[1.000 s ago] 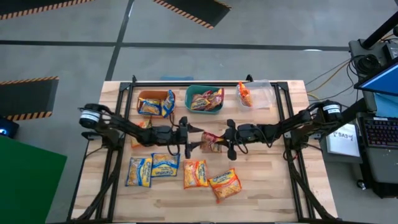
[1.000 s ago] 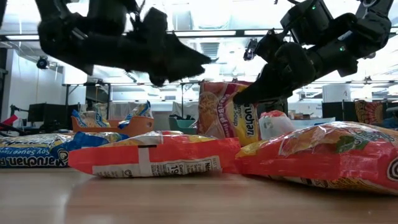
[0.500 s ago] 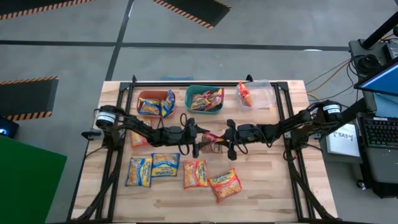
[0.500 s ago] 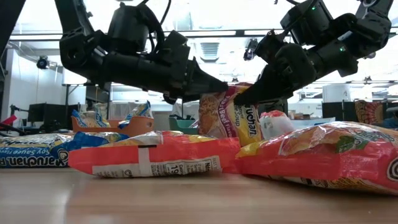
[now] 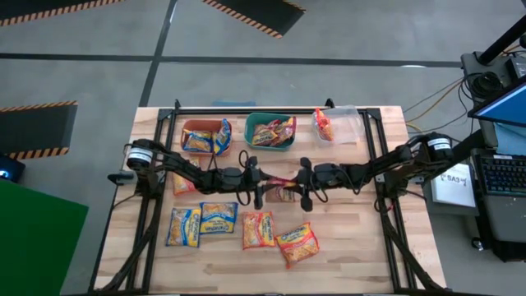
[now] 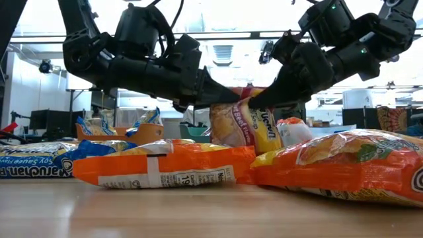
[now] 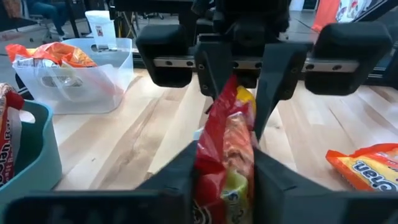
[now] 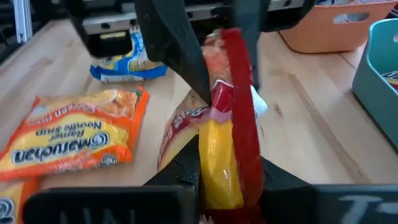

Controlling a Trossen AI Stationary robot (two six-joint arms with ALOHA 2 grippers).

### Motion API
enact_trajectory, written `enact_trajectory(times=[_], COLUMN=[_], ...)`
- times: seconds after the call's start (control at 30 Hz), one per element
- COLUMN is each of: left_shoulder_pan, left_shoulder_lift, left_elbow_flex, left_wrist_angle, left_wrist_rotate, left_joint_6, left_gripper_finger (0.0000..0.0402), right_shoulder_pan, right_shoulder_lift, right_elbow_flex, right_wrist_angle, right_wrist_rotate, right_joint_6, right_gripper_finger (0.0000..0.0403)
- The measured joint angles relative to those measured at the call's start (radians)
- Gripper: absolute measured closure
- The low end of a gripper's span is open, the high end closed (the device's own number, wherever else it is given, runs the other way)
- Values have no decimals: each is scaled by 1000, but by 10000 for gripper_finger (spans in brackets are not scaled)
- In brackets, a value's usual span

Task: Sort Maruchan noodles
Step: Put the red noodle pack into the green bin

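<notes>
High cam: straight down, far enough to frame the whole surface (image 5: 362,238) plus surrounding floor; left arm on picture left, right arm on picture right.

Low cam: at surface height, level, looking across into the room; very near the front packets, so an orange packet (image 6: 155,168) fills the foreground.

Left wrist cam: close, faces the right tool (image 7: 239,87) head-on across a maroon packet (image 7: 227,149).

Right wrist cam: mirror of that, facing the left tool (image 8: 214,68), same packet in close.

Overlap: all four see the maroon packet mid-surface; each wrist cam sees the opposite tool.
</notes>
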Motion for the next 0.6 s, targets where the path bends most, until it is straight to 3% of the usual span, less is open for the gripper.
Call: enact_trajectory(times=[0.2,0.4,0.6], left_shoulder_pan=[-1,-1,1], left_shoulder_lift=[-2,-43,-168], left_elbow_flex=[0,-1,-2], left_wrist_angle=[-2,-10,-99], left_wrist_rotate=[2,1,-27], left_joint_6=[3,33,116], left_gripper_finger=[394,395,398], right_shoulder_pan=[0,-11,-17], right_shoulder_lift=[-24,-147,-347], right_elbow_flex=[0,0,0], right_wrist_angle=[-10,-92,-229], right_wrist_rotate=[2,5,201], right_joint_6=[48,58,63], right_gripper_finger=[293,232,193])
